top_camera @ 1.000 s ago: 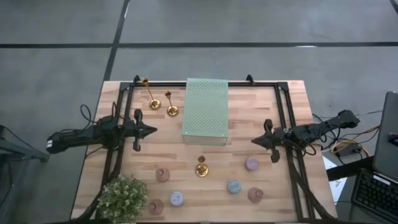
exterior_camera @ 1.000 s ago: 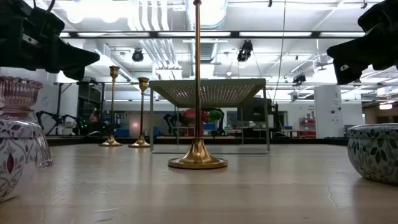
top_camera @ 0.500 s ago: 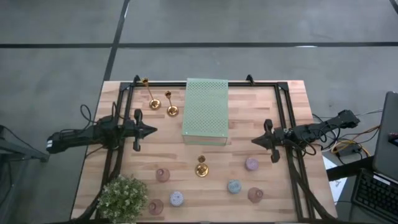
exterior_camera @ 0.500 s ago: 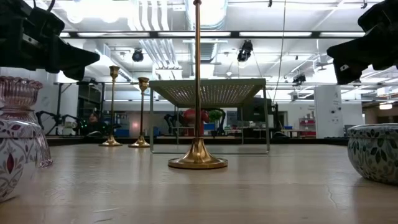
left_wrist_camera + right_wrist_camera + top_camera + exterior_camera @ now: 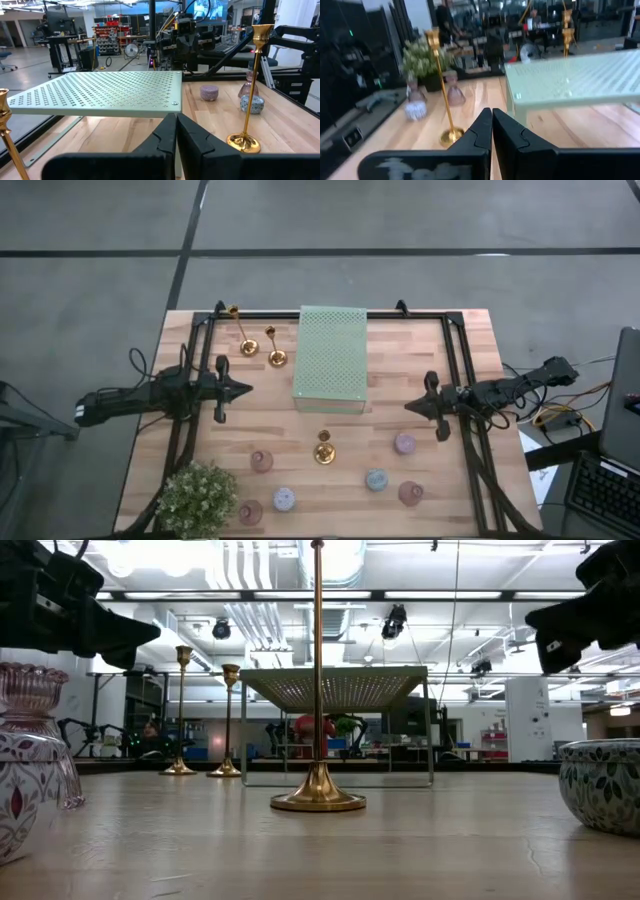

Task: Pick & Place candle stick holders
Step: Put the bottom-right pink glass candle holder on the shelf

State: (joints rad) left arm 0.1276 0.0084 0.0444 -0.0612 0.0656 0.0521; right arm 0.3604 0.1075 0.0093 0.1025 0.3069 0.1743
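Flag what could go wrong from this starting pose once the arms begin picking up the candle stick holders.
1. The lone gold candlestick is tall on a small round base; a sideways touch from either shut gripper, left or right, could topple it.
2. The two gold candlesticks at the far left stand close together, so grasping one may knock the other.
3. The raised green perforated shelf lies between the arms and may obstruct crossing moves.
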